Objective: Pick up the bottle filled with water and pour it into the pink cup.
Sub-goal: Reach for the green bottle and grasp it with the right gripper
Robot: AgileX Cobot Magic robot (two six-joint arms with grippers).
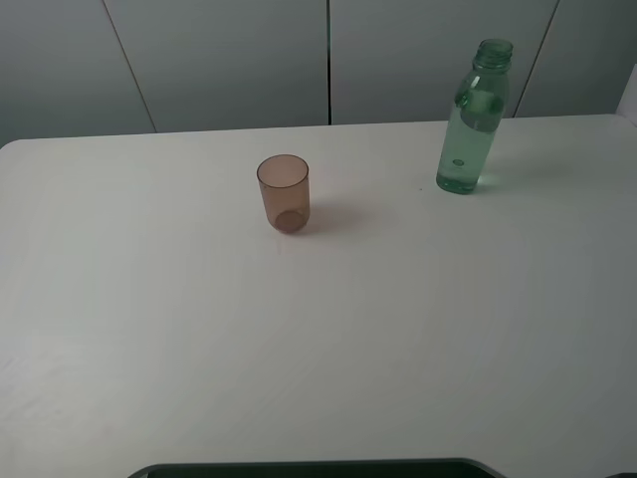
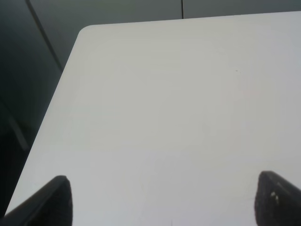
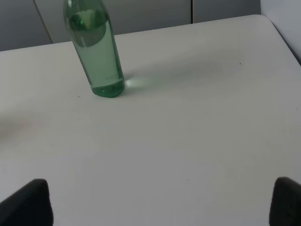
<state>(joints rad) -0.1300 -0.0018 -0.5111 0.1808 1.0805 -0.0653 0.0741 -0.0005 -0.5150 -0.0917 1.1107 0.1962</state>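
The green-tinted clear bottle (image 1: 475,124) stands upright, uncapped, at the back right of the white table (image 1: 318,339); water fills most of it. It also shows in the right wrist view (image 3: 96,52), well ahead of my right gripper (image 3: 162,202), which is open and empty. The pink cup (image 1: 284,193) stands upright near the table's middle, left of the bottle. My left gripper (image 2: 162,202) is open and empty over bare table near the left edge. Neither gripper shows in the exterior high view.
Grey wall panels (image 1: 328,60) stand behind the table. The table's left edge and rounded back corner (image 2: 82,33) show in the left wrist view. A dark object (image 1: 318,468) lies along the table's front edge.
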